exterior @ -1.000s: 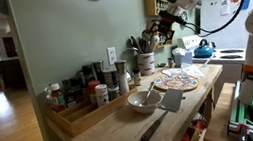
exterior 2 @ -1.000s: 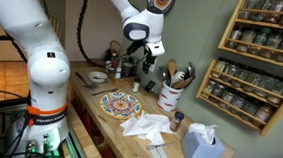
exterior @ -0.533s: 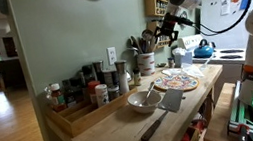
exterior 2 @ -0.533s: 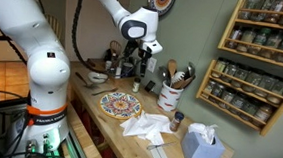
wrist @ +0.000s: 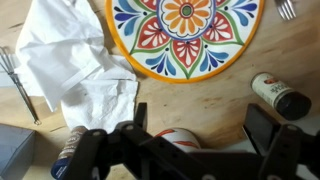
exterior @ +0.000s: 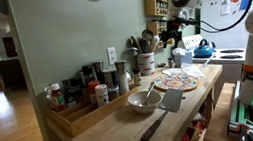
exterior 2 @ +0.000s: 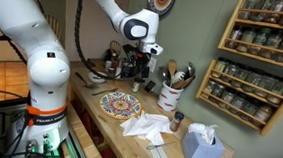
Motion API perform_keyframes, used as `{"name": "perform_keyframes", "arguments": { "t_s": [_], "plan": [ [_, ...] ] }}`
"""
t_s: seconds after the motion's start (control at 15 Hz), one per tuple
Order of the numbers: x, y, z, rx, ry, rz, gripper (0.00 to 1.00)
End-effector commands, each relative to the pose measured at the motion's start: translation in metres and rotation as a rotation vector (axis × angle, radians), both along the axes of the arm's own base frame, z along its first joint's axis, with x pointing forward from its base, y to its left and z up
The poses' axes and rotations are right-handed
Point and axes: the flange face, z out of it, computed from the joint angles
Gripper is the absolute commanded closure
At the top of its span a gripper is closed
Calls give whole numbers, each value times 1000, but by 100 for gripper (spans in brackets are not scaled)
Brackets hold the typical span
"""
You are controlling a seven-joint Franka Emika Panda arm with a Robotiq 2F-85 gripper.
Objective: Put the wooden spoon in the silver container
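Hovering gripper [exterior 2: 141,61] with jaws spread and empty beside the container [exterior 2: 169,96], risking knocking the crowded utensils [exterior 2: 177,72] while descending.

Two exterior views facing along the counter from opposite ends, wrist view looking down, all sharing patterned plate [exterior: 176,80].

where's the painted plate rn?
Painted plate sits mid-counter in both exterior views, beside crumpled white paper; in the wrist view it fills the top centre, above the tool.
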Motion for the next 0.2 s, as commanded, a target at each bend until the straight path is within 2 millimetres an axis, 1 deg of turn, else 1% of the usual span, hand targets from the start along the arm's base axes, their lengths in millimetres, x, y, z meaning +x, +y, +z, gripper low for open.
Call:
{"name": "perform_keyframes", "arguments": {
  "t_s": [0.0, 0.13],
  "plan": [
    [-1, -3, -1, -10, 9, 30, 0],
    [-3, -5, -3, -17, 16, 56, 0]
  ]
}}
